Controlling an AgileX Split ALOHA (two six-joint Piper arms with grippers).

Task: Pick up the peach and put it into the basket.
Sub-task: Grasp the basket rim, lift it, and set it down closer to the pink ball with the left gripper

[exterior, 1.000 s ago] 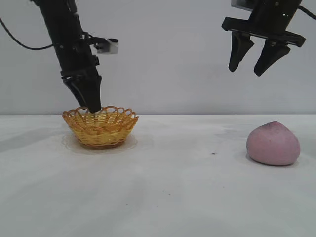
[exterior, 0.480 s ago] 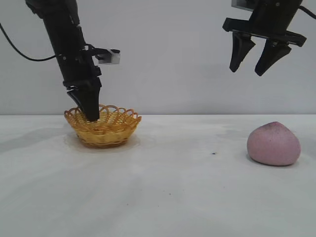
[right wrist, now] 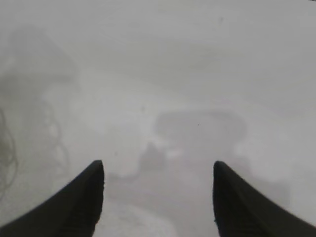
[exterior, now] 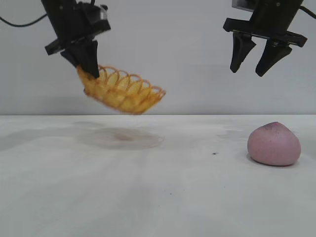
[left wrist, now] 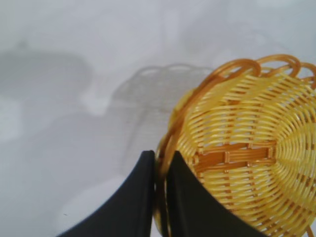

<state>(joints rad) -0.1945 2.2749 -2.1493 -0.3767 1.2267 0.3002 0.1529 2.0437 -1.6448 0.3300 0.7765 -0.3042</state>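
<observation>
Left pincer clamped on tilted, airborne basket rim; peach far right.

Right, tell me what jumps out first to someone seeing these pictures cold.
The basket hangs tilted in mid-air at upper left of the exterior view, the left gripper pinching its rim with shut jaws. The peach sits alone on the table at right. The right gripper hangs high above it, jaws open and empty.
</observation>
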